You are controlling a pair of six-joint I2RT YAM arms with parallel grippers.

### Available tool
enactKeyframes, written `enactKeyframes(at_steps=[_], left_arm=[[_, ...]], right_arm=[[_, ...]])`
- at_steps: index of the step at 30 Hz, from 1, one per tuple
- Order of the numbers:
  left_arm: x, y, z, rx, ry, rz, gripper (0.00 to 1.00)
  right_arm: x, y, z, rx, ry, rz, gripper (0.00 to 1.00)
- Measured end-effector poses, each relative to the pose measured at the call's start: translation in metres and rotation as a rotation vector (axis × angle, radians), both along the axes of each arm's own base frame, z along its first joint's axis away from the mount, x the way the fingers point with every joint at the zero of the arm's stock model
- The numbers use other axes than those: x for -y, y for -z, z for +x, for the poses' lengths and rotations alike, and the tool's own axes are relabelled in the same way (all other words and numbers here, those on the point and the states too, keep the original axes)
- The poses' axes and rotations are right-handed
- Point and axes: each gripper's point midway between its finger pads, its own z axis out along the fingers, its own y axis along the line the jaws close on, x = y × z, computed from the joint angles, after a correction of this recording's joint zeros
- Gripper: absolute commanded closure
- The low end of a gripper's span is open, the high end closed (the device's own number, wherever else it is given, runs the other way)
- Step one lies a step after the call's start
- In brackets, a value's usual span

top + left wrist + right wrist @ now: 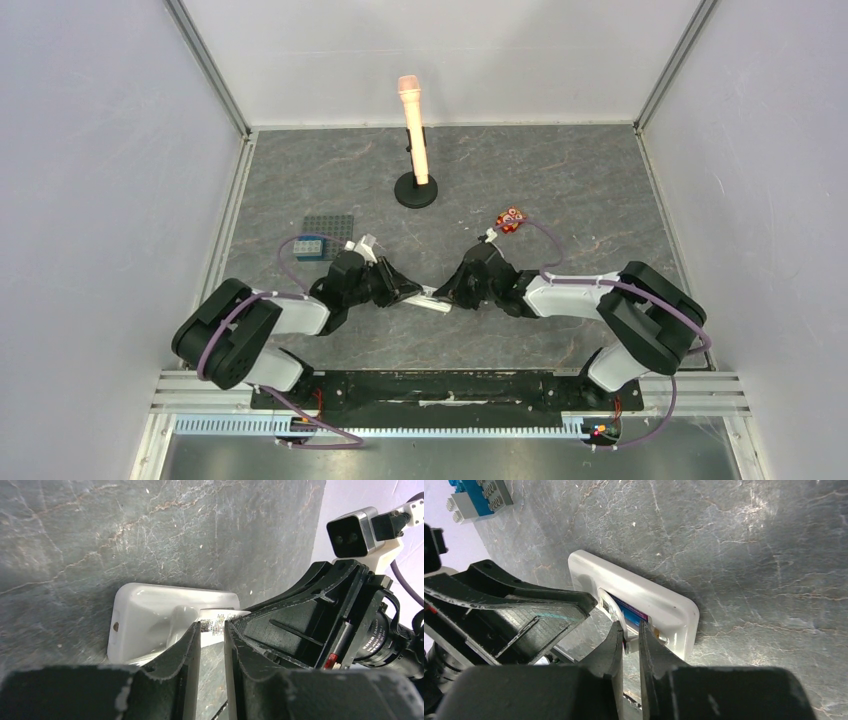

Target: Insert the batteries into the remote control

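The white remote control (437, 302) lies back up between my two grippers, with its battery bay open. In the left wrist view my left gripper (212, 630) is nearly shut on a white printed flap (220, 622) at the remote's (145, 610) bay. In the right wrist view my right gripper (631, 635) is at the edge of the white flap, beside a blue battery (634, 614), which lies in the remote's (674, 611) bay. Only this one blue cell shows. From above, the left gripper (412, 293) and right gripper (450, 290) almost meet over the remote.
A grey studded plate with a blue brick (328, 235) sits behind the left arm. A small red block (512, 219) lies behind the right arm. A peach rod on a black round stand (416, 188) is at the back centre. White walls enclose the table.
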Motion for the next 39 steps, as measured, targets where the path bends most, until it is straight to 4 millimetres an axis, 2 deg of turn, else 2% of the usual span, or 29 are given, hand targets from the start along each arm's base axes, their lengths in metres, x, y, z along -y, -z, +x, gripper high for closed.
enactKeyframes(at_steps=[7,15,23,26,31,39], left_arm=[[-0.01,-0.008,0.007,0.105,-0.033,0.047,0.71],[-0.009,0.002,-0.001,0.122,-0.008,0.095,0.71],[-0.01,0.003,0.001,0.128,-0.018,0.102,0.71],[-0.01,0.002,0.002,0.129,-0.017,0.103,0.71],[-0.009,0.0,0.002,0.136,-0.006,0.12,0.71],[-0.01,-0.002,0.001,0.145,0.004,0.133,0.71]], right_arm=[[-0.002,0.0,0.0,-0.015,0.011,0.0,0.88],[-0.005,0.001,0.0,-0.049,0.013,-0.025,0.82],[-0.008,0.001,-0.001,-0.099,0.009,-0.085,0.76],[-0.009,0.001,-0.001,-0.121,0.006,-0.115,0.69],[-0.014,-0.004,0.0,-0.131,-0.012,-0.144,0.51],[-0.017,-0.009,-0.002,-0.12,-0.039,-0.177,0.43]])
